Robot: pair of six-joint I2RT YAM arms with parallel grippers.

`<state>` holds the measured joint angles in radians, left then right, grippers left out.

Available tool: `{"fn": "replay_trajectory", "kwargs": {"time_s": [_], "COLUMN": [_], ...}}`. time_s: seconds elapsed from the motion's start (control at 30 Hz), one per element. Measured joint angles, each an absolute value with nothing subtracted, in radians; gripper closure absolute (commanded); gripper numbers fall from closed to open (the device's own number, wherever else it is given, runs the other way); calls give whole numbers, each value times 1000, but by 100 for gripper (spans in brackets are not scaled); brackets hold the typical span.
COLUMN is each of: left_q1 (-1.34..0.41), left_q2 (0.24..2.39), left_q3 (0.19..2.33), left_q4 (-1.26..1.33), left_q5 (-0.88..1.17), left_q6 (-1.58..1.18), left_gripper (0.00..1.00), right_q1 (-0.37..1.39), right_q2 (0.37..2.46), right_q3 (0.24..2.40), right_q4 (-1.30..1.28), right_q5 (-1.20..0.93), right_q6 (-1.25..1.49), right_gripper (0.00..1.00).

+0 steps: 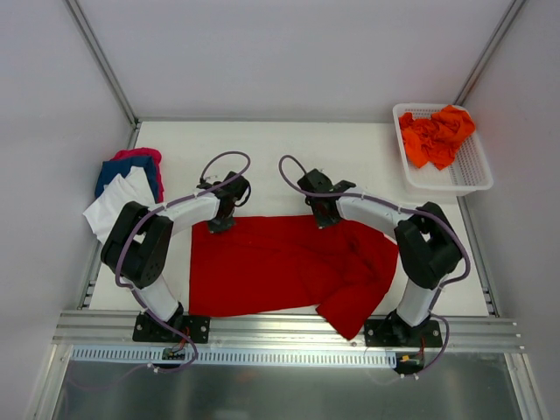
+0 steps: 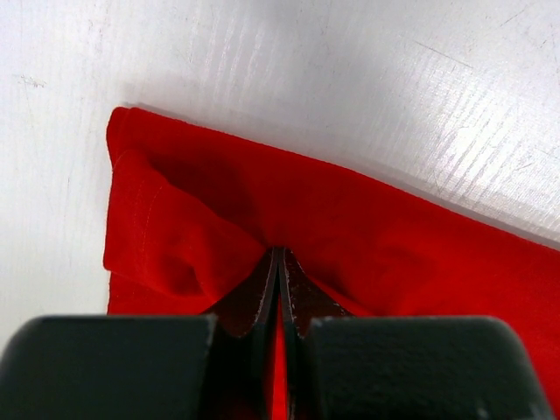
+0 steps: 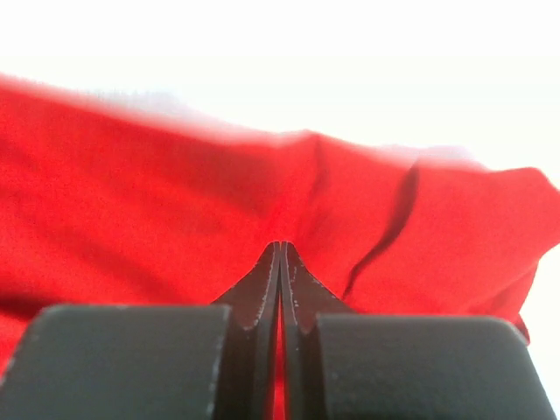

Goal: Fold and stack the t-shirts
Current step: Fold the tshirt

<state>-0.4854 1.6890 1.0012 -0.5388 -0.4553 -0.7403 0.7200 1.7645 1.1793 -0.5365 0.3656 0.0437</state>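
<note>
- At the far left of the bench (image 1: pixel 262 140) I see a pile of white, blue and pink t-shirts (image 1: pixel 127 188); those look done to me.
- My left end effector (image 2: pixel 278 262) is clamped on the red t-shirt (image 1: pixel 280 267) at its far left corner.
- That shirt lies spread mid-bench, not yet folded, one sleeve trailing toward the near edge.
- My right end effector (image 3: pixel 280 254) is pinched shut on its far edge too.
- At the far right, crumpled orange t-shirts (image 1: pixel 437 136) wait in the white mesh basket (image 1: pixel 468 171); I judge nothing blocks this fold.
</note>
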Motion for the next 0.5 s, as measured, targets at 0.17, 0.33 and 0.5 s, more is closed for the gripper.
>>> {"fn": "replay_trajectory", "kwargs": {"time_s": [0.17,0.33,0.5], "left_q1": [-485,-485,-485], "left_q2": [1689,1689,1689], "left_q3": [1001,994,983], "left_q4": [-539,-539,-537], "left_q5": [-455,-455,-456], "left_q6": [-740,-740,-740], "left_gripper": [100,100,100], "right_q1": [654,591,537], "right_q2": [1818,1867,1913], "right_q3": [1247,1269,1275], "right_q4": [-513,-504,-513], "right_q5": [350,338,337], "right_q6": [-4,-35,-47], "right_gripper": [99,100,99]}}
